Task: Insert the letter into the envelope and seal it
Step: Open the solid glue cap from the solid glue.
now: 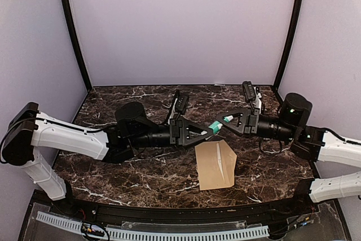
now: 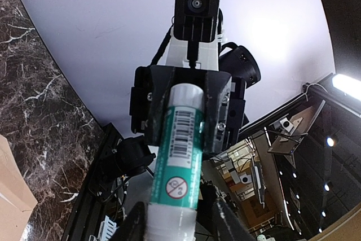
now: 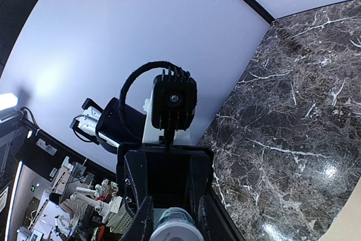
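Observation:
The tan envelope [image 1: 215, 165] lies flat on the marble table in front of the arms. Its corners also show in the left wrist view [image 2: 10, 190] and the right wrist view [image 3: 351, 231]. A thin white sliver on its face is all that could be the letter; the rest is hidden. Above the envelope, a green and white glue stick [image 1: 223, 122] is held in my right gripper. My left gripper [image 1: 211, 130] is closing on its white end [image 2: 172, 221]. My right gripper [image 1: 231, 119] is shut on the green body [image 2: 183, 134].
The dark marble table [image 1: 141, 167] is walled by pale panels at the back and sides. Both arms reach inward and meet over the table's middle. A black rim and a white cable chain [image 1: 169, 232] run along the near edge.

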Motion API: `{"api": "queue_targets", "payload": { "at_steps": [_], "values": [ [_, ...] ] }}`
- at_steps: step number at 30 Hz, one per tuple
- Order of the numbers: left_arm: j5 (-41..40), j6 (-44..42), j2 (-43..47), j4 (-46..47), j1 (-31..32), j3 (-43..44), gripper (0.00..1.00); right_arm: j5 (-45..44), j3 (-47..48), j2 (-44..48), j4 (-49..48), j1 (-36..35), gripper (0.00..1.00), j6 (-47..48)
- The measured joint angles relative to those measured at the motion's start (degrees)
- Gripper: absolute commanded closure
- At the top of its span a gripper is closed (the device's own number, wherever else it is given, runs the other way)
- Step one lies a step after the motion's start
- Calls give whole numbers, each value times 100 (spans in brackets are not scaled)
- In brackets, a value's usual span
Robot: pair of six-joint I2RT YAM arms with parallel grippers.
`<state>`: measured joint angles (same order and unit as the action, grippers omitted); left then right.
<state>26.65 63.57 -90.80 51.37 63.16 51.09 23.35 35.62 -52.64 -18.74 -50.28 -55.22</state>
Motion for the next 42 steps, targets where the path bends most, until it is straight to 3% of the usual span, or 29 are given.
{"api": "queue_targets", "payload": {
  "at_steps": [8, 12, 31, 42],
  "values": [
    [0, -79, -4, 142, 0, -59, 93, -153, 2, 173, 192, -11, 90, -175],
    [26, -59, -9, 186, 7, -59, 97, -293, 2, 289, 332, -79, 90, -256],
    [177, -313, -24, -57, -37, -142, 100, -529, -28, 564, 1021, -111, 90, -369],
    [595, -356, 9, -372, -131, -317, 100, -1169, -26, 691, 1283, 476, 89, -216]
  ]
}}
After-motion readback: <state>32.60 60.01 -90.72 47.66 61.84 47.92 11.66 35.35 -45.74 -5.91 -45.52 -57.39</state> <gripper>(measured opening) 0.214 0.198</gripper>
